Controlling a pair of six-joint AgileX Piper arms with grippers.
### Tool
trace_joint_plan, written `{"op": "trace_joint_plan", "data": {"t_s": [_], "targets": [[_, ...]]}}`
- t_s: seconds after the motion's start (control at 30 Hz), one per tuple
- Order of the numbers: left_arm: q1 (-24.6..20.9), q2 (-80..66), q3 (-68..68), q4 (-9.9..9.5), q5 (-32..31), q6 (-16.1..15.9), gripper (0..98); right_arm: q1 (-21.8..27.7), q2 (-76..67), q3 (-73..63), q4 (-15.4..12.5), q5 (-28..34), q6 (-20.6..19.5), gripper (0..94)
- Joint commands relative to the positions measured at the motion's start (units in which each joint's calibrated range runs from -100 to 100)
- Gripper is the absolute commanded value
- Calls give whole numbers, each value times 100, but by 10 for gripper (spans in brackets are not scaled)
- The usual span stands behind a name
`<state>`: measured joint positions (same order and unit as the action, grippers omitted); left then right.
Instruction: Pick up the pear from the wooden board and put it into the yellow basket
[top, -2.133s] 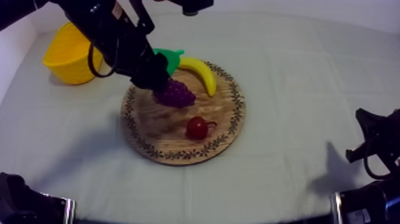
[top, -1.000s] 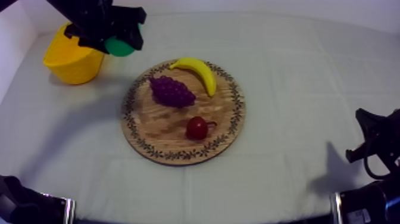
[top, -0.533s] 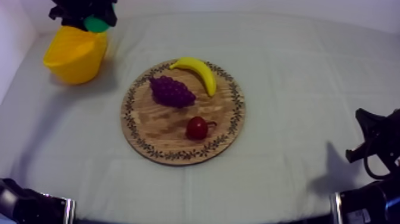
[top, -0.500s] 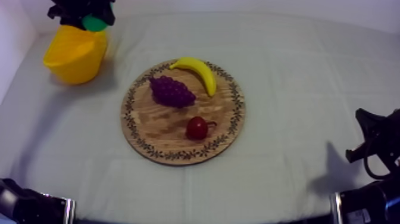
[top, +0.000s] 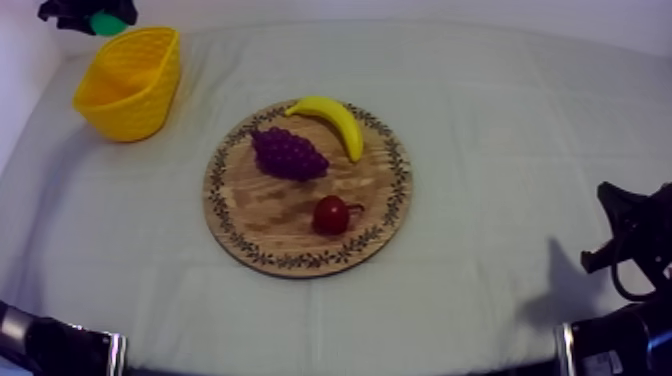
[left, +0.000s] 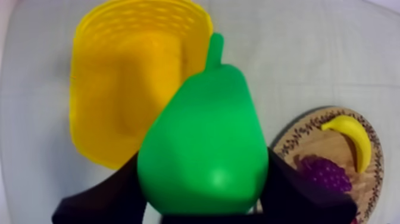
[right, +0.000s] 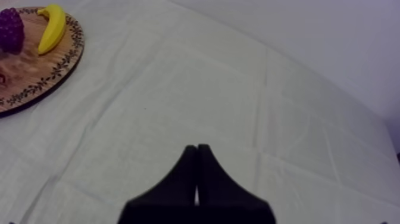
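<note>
**1 pear aloft by the basket, gripped at the belly**

The left gripper (left: 204, 179) is clamped on the glossy green plastic toy pear (left: 205, 137), with 1 black finger (left: 101, 199) on each flank of its wide belly. The toy looks light, stiff and smooth, so slipping seems a likelier fault than crushing. The belly looks the soundest place to hold it, since the tapering neck could let it squirt out.

From above, the pear (top: 105, 22) hangs in the air past the far rim of the yellow lattice-walled basket (top: 128, 80). The basket stands near the far-left corner of the table (top: 480, 120), and nothing shows inside it. On that reading, the pear needs bringing squarely over the opening before release.

The round wooden board with a patterned rim (top: 250, 215), mid-table, carries 3 fruits:
- a yellow banana (top: 330, 120) at its far edge
- a purple bunch of grapes (top: 290, 153) left of centre
- a small red fruit (top: 330, 214) toward its near edge

The right gripper (right: 197, 152) rests near the table's near-right corner, its fingers pressed together on nothing.
</note>
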<state>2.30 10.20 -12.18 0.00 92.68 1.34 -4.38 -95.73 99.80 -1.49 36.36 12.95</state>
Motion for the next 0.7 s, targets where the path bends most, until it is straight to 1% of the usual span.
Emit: {"op": "trace_joint_plan", "data": {"t_s": [0.0, 0.23, 0.67], "targets": [[-103, 12, -38, -12, 1, -39, 486, -6, -3, -2, 0, 2, 1, 4], [-247, 41, -164, -17, 8, -131, 486, -7, -3, -2, 0, 2, 1, 4], [-270, 68, -296, -17, 96, -170, 485, -7, -3, -2, 0, 2, 1, 4]]}}
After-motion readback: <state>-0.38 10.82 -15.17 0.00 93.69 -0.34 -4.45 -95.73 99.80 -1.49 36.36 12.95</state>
